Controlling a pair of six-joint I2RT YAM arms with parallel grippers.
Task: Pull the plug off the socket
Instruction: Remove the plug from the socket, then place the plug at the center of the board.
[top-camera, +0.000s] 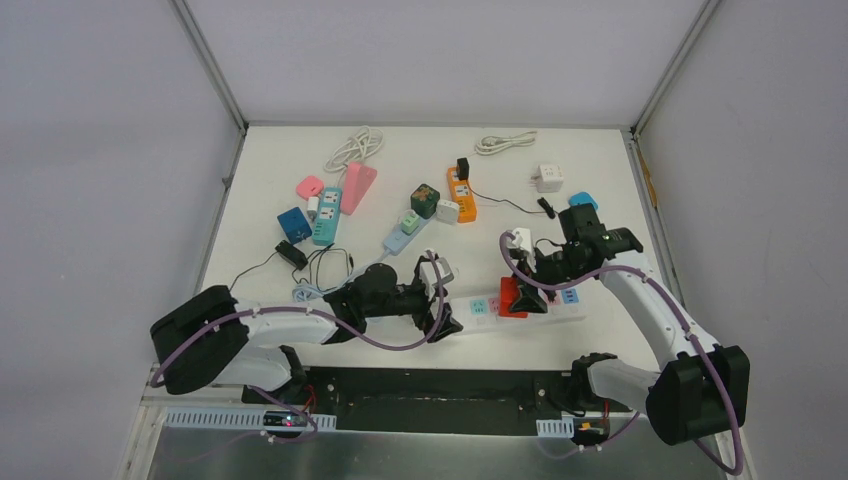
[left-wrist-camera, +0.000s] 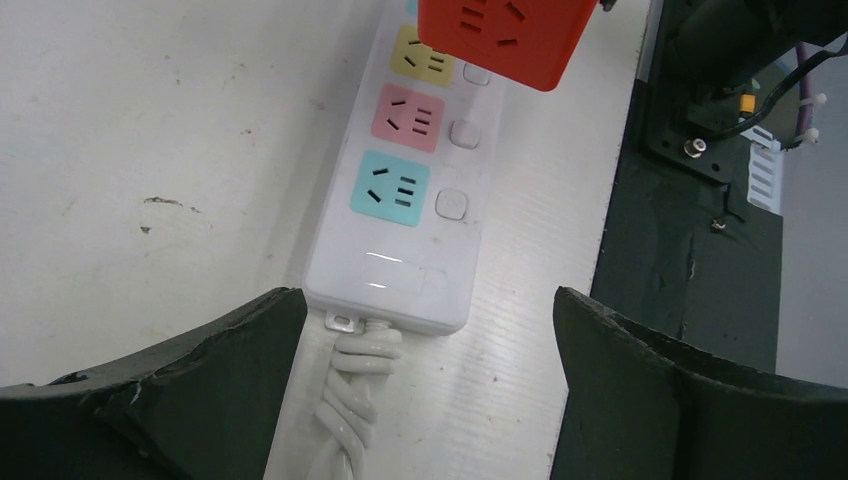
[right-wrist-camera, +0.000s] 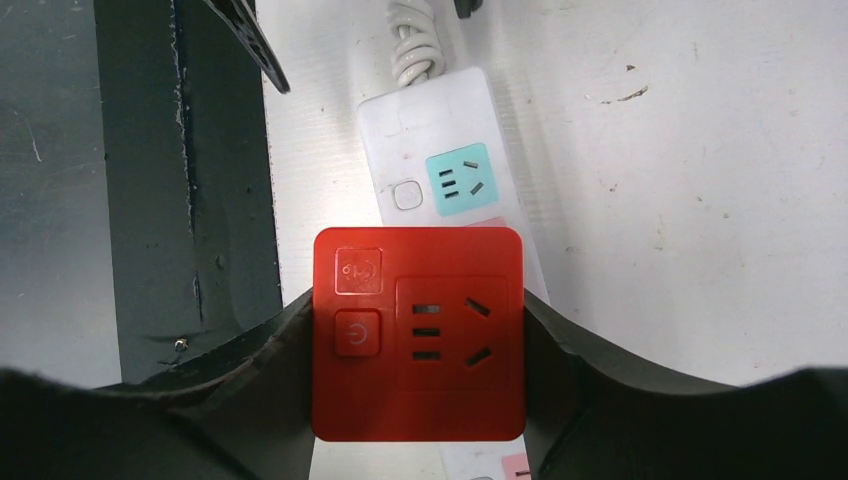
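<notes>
My right end effector (right-wrist-camera: 418, 322) is partly closed on the red square plastic plug (top-camera: 512, 297), with one finger pressed on each side of it. The plug is in the air above the long white plastic power strip (left-wrist-camera: 400, 215), near its middle. Its pins are out of the strip.

The strip lies flat on the white counter (left-wrist-camera: 150, 150) and runs sideways in front of both my arms. The plug's face looks up, away from the strip. The plug is already out, held clear of the strip.

My right arm is the one at the plug. It bends over the strip so its fingers point down at it from above.

My left end effector (left-wrist-camera: 428, 300) is wide open and holds nothing. It is at the cord end of the strip, with a finger on each side of that end. One finger is just beside the strip's corner and the other is apart from it. The twisted white cord (left-wrist-camera: 350, 400) comes out of the strip between them. From that end, the blue-green socket (left-wrist-camera: 390, 188) comes first, then the pink socket (left-wrist-camera: 408, 117), then the yellow one. My left arm lies low, in line with the strip.

The strip will not lift with the plug, as the two are apart.
</notes>
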